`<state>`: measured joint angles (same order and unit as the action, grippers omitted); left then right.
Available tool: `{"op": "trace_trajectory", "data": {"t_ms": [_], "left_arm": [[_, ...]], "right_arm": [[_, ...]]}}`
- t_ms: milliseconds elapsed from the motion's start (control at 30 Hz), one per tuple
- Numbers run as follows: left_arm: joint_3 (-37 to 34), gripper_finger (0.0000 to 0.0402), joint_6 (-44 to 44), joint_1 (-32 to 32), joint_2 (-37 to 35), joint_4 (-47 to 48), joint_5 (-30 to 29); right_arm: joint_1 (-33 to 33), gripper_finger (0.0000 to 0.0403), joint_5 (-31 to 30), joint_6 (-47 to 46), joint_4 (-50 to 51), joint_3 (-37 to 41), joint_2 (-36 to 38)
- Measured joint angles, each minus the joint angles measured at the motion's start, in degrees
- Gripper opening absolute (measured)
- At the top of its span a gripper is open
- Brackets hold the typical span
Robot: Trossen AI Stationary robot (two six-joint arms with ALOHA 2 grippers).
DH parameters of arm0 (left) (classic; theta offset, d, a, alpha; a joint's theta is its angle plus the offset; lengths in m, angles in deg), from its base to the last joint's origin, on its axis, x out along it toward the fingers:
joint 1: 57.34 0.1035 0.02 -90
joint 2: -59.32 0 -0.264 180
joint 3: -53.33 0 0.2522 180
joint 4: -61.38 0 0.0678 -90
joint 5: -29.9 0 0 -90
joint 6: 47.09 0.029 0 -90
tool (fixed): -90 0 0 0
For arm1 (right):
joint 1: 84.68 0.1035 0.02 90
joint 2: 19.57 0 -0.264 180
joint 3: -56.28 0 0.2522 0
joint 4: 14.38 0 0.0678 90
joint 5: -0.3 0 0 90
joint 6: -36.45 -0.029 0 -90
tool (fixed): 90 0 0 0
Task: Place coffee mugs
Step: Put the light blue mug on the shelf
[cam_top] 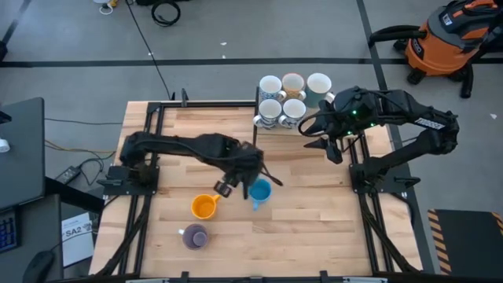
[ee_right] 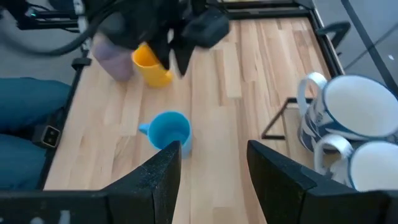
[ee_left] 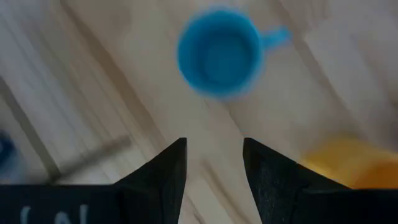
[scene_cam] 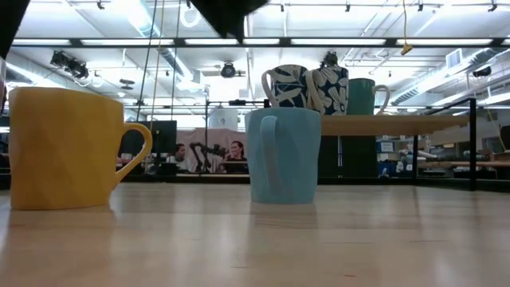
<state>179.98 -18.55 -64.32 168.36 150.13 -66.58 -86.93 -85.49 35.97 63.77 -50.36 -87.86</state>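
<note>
A bright blue mug (cam_top: 259, 191) (ee_left: 217, 53) stands upright on the wooden table (cam_top: 314, 212), near its middle. A yellow-orange mug (cam_top: 204, 207) (scene_cam: 68, 147) and a purple mug (cam_top: 195, 236) stand nearer the front left. My left gripper (cam_top: 228, 187) (ee_left: 214, 168) hovers above the table between the blue and the yellow-orange mug. It points steeply down and is open, with nothing between its fingers. My right gripper (cam_top: 324, 143) (ee_right: 214, 165) hangs open and empty at the right, just in front of the far mugs.
Several white and dark-patterned mugs (cam_top: 291, 98) (ee_right: 354, 118) crowd a raised shelf (scene_cam: 398, 123) at the table's far edge. Black frame rails (cam_top: 357, 196) run along both sides. Bare wood lies to the front right. People (scene_cam: 235, 151) show far behind the table.
</note>
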Motion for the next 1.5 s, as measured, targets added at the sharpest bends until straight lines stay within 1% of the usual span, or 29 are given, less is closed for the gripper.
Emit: {"op": "trace_trajectory", "data": {"t_ms": [133, 300, 500, 633, 733, 867, 1000, 1133, 1300, 1400, 1500], "left_arm": [[0.01, 0.0164, -7.38, 1.02, -3.33, 6.20, 2.58], [-0.04, 0.0164, -12.36, 2.07, -8.66, 11.16, 6.01], [-0.04, 0.0164, -16.32, 1.59, -14.74, 12.07, 6.89], [-1.12, 0.0164, -19.71, 0.54, -18.38, 10.61, 6.91], [-7.15, 0.0164, -20.93, -0.80, -22.93, 4.28, 7.21], [-20.07, 0.0164, -23.69, -2.17, -30.45, -7.18, 7.37], [-32.90, 0.0164, -28.08, -2.67, -37.93, -17.01, 7.28], [-42.73, 0.0164, -31.74, -2.65, -43.28, -24.56, 7.21], [-50.40, 0.0164, -32.48, -2.65, -46.83, -32.13, 7.18], [-52.98, 0.0164, -32.43, -2.58, -47.42, -35.83, 7.20], [-54.11, 0.0164, -32.44, -2.56, -47.57, -36.43, 7.18]], "right_arm": [[1.67, 0.0190, 0.02, -0.02, -2.02, 0.00, -0.02], [4.27, 0.0189, 0.00, 0.01, -3.40, 0.00, -0.61], [7.32, 0.0189, 0.00, 0.00, -4.86, 0.02, -4.02], [8.82, 0.0190, 0.00, 0.65, -7.19, 0.02, -7.11], [9.68, 0.0190, 0.10, 2.06, -8.84, 0.02, -9.37], [10.80, 0.0190, 0.33, 4.74, -9.90, 0.02, -12.37], [11.91, 0.0189, 0.37, 5.16, -10.71, 0.02, -15.64], [13.31, 0.0190, 0.40, 5.18, -11.11, 0.02, -19.16], [14.43, 0.0189, 0.46, 7.08, -11.26, 0.02, -23.87], [14.90, 0.0190, 0.46, 6.95, -11.23, 0.02, -26.92], [15.31, 0.0189, 0.46, 7.29, -10.44, 0.02, -29.82]]}}
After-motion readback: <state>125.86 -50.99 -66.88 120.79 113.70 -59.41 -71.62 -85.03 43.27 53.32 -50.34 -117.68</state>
